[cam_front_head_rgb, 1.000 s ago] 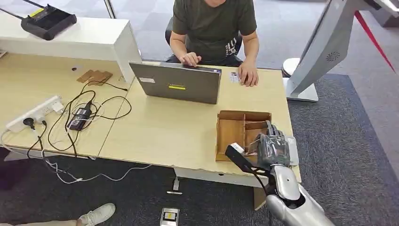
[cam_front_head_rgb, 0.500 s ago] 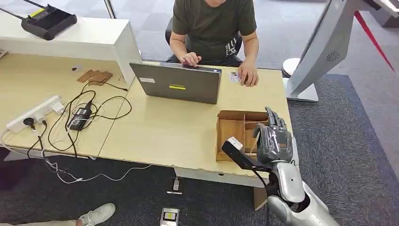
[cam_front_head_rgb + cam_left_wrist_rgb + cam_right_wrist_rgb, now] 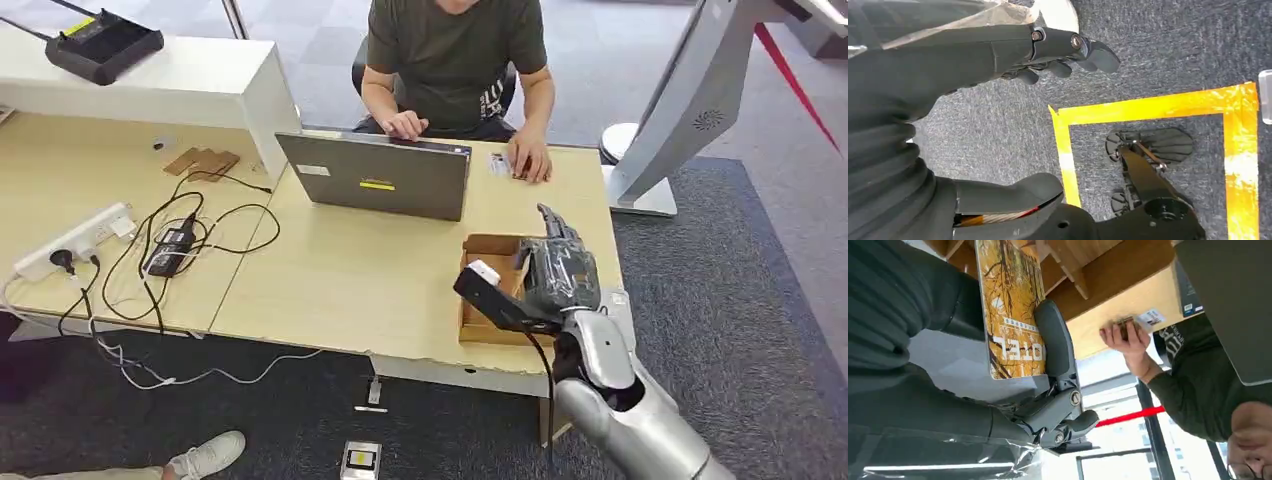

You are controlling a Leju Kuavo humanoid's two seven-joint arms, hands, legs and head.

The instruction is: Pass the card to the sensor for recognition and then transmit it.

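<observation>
The right robot hand [image 3: 562, 268] hung above the wooden divided tray [image 3: 490, 290] near the front right edge of the light wood surface [image 3: 370, 270]. In the right wrist view, this robot hand [image 3: 1013, 365] held the card [image 3: 1010, 305], an orange and yellow printed one with white lettering, pressed flat between the thick grey thumb [image 3: 1055, 342] and the palm. The card lay over the wooden partitions of the tray [image 3: 1088, 270] as seen from that camera.

Across the surface sat a person [image 3: 455, 60] in a dark green shirt, one hand on the keyboard of an open grey laptop [image 3: 375, 178], the other hand [image 3: 528, 160] resting on the surface beside a small white labelled item [image 3: 497, 163] whose nature I could not make out. To the left lay a white power strip [image 3: 75, 240] with tangled black cables [image 3: 190, 235] and a few flat cardboard pieces [image 3: 203, 162]. A black router [image 3: 102, 42] sat on a raised white shelf [image 3: 200, 85].

The left robot hand [image 3: 1048, 55] hung over grey carpet [image 3: 1158, 50] marked with yellow tape [image 3: 1148, 105], its dark fingers [image 3: 1088, 50] loosely curled with nothing between them and the thumb apart.
</observation>
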